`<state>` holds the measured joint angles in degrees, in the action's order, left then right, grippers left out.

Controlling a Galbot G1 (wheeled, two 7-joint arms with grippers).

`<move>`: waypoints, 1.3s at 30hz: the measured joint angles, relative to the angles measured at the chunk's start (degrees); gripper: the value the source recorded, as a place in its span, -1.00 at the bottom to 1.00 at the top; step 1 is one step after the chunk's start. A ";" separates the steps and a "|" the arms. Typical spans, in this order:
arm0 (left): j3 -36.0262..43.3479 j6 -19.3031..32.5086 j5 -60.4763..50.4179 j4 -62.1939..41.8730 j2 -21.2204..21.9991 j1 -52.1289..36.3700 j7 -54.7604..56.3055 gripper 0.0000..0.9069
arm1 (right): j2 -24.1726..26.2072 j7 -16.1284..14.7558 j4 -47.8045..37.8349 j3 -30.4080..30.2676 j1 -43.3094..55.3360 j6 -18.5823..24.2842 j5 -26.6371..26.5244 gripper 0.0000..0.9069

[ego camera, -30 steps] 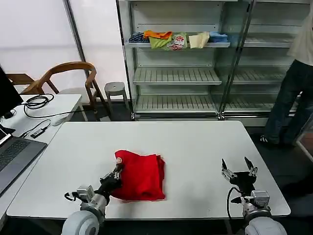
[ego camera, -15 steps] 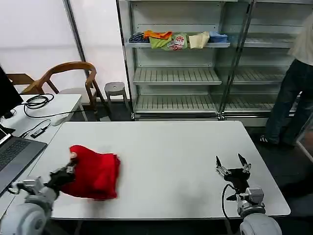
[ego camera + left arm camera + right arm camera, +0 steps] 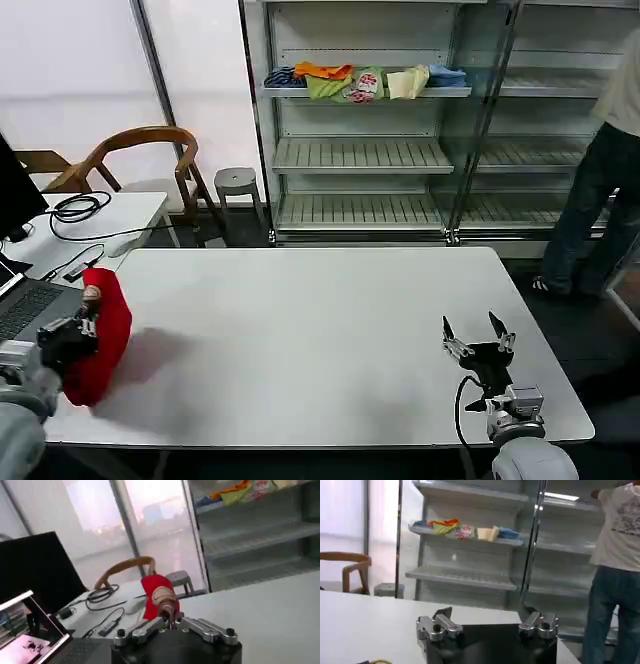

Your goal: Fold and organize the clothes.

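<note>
The folded red T-shirt (image 3: 103, 338) hangs in a bunch off the left edge of the white table (image 3: 320, 330), lifted clear of the top. My left gripper (image 3: 84, 327) is shut on it at its upper edge. In the left wrist view the red T-shirt (image 3: 156, 594) sticks up beyond the closed left gripper (image 3: 169, 617). My right gripper (image 3: 477, 333) stands open above the table's near right corner, holding nothing. The right gripper (image 3: 487, 622) in its own wrist view has its jaws spread wide.
A side desk (image 3: 85, 225) with cables and a laptop (image 3: 25, 305) stands left of the table. A wooden chair (image 3: 140, 160) is behind it. A shelf rack (image 3: 370, 150) at the back holds folded garments (image 3: 360, 80). A person (image 3: 600, 170) stands at the far right.
My left gripper has carried the red T-shirt from the table's middle front to past its left edge, lifting it. The right gripper moved slightly and stays open.
</note>
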<state>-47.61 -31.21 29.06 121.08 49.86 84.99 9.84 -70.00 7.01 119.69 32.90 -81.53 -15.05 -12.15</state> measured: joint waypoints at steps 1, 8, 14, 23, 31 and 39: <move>2.27 0.44 -2.43 0.09 1.38 -0.24 0.55 -0.96 | -0.02 0.04 0.12 0.26 -0.30 -0.05 0.12 1.00; 22.95 2.59 -16.93 -1.24 11.20 -3.36 4.21 -0.96 | -0.58 0.26 0.80 1.64 -1.50 -0.66 1.05 1.00; 34.04 2.65 -22.49 -3.27 17.02 -8.20 6.94 -0.96 | -0.72 0.30 1.18 2.30 -1.85 -0.98 1.46 1.00; 43.63 0.97 -24.38 -6.74 22.75 -15.38 9.62 -0.96 | -0.22 0.29 1.25 3.75 -2.04 -1.31 0.86 1.00; 47.02 -0.53 -20.14 -9.09 26.65 -20.11 13.36 -0.96 | 0.24 0.11 0.73 4.38 -1.96 -1.33 0.44 1.00; 47.82 -1.10 -12.08 -10.42 30.02 -23.23 18.36 1.00 | 0.60 0.09 0.42 4.45 -1.63 -1.34 0.22 1.00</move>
<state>0.21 -32.32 16.99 110.66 79.88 61.76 28.20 -69.40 7.10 120.11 37.35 -83.16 -16.39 -11.93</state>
